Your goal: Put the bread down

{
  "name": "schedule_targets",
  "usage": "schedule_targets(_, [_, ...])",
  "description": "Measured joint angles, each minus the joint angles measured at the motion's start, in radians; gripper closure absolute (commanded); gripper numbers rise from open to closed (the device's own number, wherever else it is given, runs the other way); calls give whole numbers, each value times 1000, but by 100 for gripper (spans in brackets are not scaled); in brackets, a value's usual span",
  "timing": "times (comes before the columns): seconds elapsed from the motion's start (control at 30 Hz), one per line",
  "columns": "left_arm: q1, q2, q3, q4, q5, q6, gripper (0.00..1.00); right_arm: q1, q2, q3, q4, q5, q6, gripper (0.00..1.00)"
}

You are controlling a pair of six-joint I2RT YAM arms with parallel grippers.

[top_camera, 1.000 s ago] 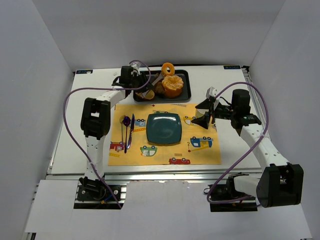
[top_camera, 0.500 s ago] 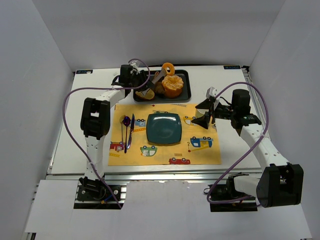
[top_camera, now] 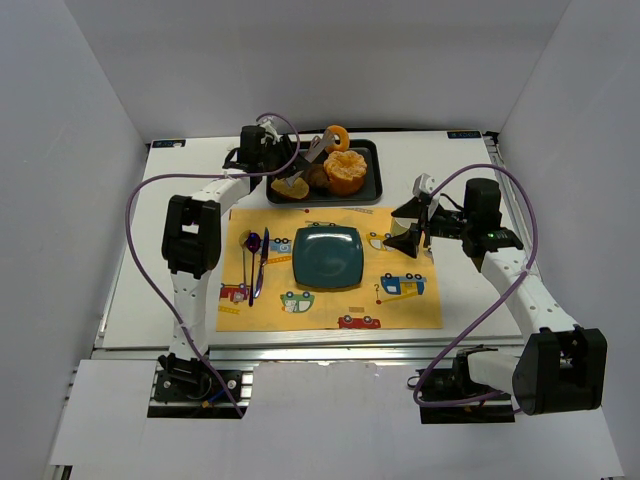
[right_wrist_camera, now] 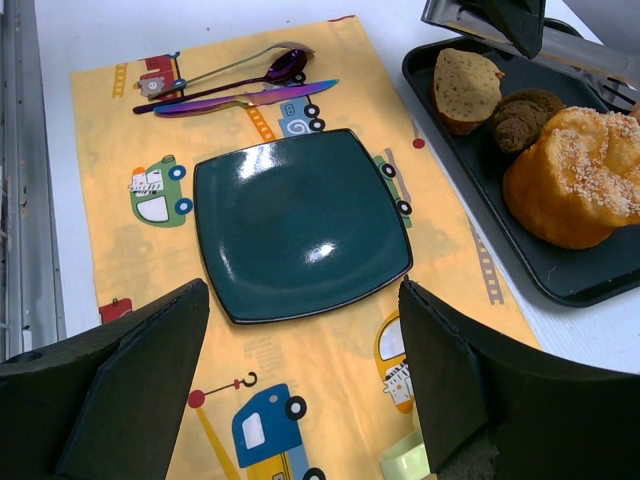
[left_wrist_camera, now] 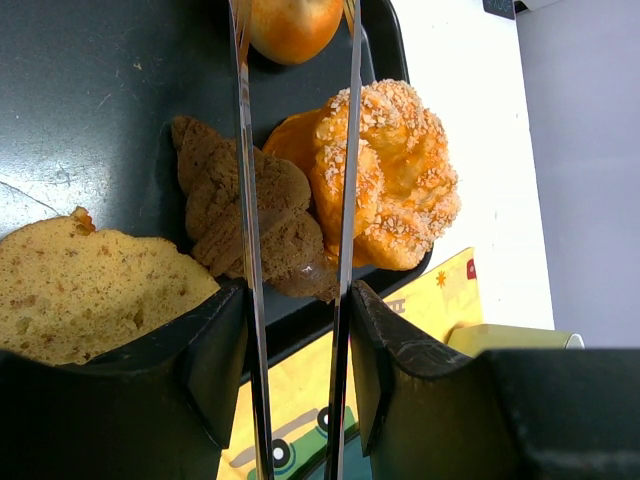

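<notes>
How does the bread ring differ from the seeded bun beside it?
The bread ring is smaller than the seeded bun. The ring's skin is smooth; the bun's is crusted with pale bits. The ring sits between the tongs' blades; the bun lies in the tray. Both are orange-gold.

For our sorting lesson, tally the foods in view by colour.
Orange: 2, the ring and the seeded bun
Tan: 1, the slice
Brown: 1, the lump
Total: 4
</notes>
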Motion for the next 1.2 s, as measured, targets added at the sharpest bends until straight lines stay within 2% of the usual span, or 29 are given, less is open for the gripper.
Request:
schedule_targets(0.8, [5, 0, 5, -80, -30, 62, 47, -2, 0, 0, 16, -8, 5, 19])
schedule_targets(1.2, [5, 13, 40, -47, -10, 35, 47, -2, 0, 0, 17, -7, 5, 19])
